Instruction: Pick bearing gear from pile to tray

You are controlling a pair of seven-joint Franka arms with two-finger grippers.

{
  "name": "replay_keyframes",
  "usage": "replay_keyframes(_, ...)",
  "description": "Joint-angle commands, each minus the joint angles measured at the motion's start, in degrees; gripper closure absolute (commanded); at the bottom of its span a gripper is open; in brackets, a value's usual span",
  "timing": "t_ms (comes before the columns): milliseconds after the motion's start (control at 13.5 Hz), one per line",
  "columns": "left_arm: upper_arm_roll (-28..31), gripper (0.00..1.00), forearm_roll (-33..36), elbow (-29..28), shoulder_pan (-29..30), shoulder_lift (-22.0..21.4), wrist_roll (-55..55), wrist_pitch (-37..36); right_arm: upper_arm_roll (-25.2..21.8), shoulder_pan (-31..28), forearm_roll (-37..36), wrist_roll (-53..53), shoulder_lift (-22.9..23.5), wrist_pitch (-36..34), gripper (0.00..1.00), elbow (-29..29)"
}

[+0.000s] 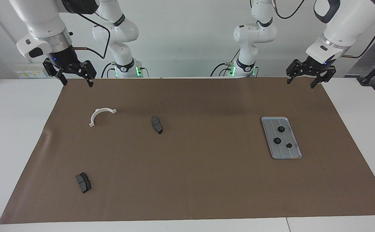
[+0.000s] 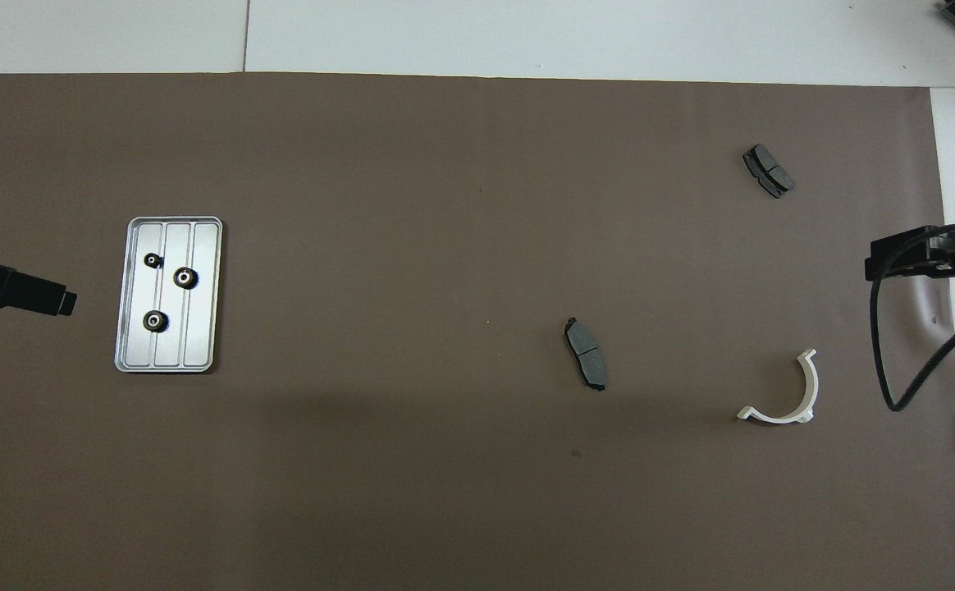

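Observation:
The silver tray [image 1: 285, 153] [image 2: 198, 332] lies flat on the brown mat toward the left arm's end. Three small black bearing gears rest in it: one [image 1: 281, 129] [image 2: 154, 321], a second [image 1: 277, 140] [image 2: 185, 278] and a smaller third [image 1: 289, 145] [image 2: 152, 260]. My left gripper [image 1: 300, 82] hangs open and empty, high over the mat's edge by the robots, well clear of the tray. At the right arm's end my right gripper [image 1: 77, 83] waits open and empty above the mat's corner. No gear shows among the loose parts of the pile.
On the mat lie a white half-ring [image 1: 101, 115] [image 2: 789, 394], one dark brake pad [image 1: 157, 124] [image 2: 586, 365] near the middle, and another [image 1: 83, 182] [image 2: 768, 171] farther from the robots. A black cable [image 2: 896, 353] loops down from the right arm.

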Motion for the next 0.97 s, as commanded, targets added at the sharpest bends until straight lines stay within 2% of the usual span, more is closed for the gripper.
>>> replay_keyframes(0, 0.22, 0.0, 0.19, -0.61, -0.4, -0.29, -0.67, 0.3, -0.07, -0.13, 1.48, -1.32, -1.06, -0.37, 0.0, -1.12)
replay_keyframes(223, 0.31, 0.0, 0.46, -0.61, -0.32, -0.29, -2.06, 1.27, -0.07, -0.13, 1.48, -1.32, -1.06, -0.37, 0.0, -1.12)
replay_keyframes(372, 0.31, 0.0, 0.46, -0.69, -0.32, -0.38, -6.71, 1.54, -0.07, -0.13, 1.48, -1.41, -1.06, -0.37, 0.0, -1.12)
replay_keyframes(892, 0.31, 0.0, 0.63, -0.87, -0.32, -0.38, -6.12, 2.33, -0.07, -0.13, 1.48, -1.4, -1.06, -0.28, 0.0, -1.12)
